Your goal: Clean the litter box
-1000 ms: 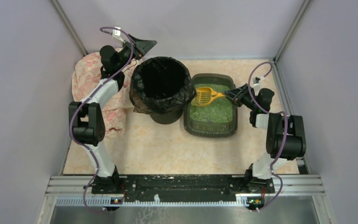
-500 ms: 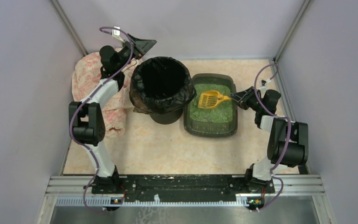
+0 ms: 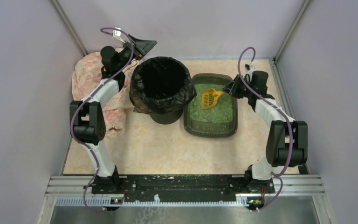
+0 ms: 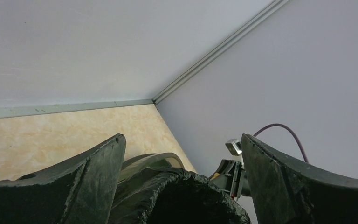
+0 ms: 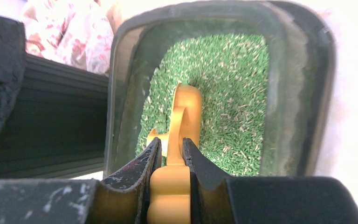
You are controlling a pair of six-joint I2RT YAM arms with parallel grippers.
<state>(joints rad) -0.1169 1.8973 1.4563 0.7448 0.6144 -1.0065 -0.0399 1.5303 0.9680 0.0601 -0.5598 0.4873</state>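
Note:
The litter box (image 3: 211, 130), a dark grey-green tray of green granules, sits right of the black-bagged bin (image 3: 161, 84). In the right wrist view the tray rim (image 5: 303, 84) frames the granules. My right gripper (image 3: 228, 91) is shut on the handle of the yellow slotted scoop (image 3: 209, 98), whose head hangs over the far part of the tray. The right wrist view shows the scoop (image 5: 184, 116) edge-on between my right gripper's (image 5: 171, 150) closed fingers. My left gripper (image 3: 144, 45) is open and empty, raised behind the bin; the left wrist view shows it (image 4: 182, 149) spread above the bin mouth (image 4: 186, 200).
A pink floral cloth (image 3: 93, 88) lies bunched at the back left beside the left arm. Grey walls close the table on three sides. The bin (image 5: 42, 121) stands close against the tray's left side.
My right arm turned at the wrist with the scoop. The scoop turned from pointing left and now points down-left over the tray's far part. The left arm stayed still.

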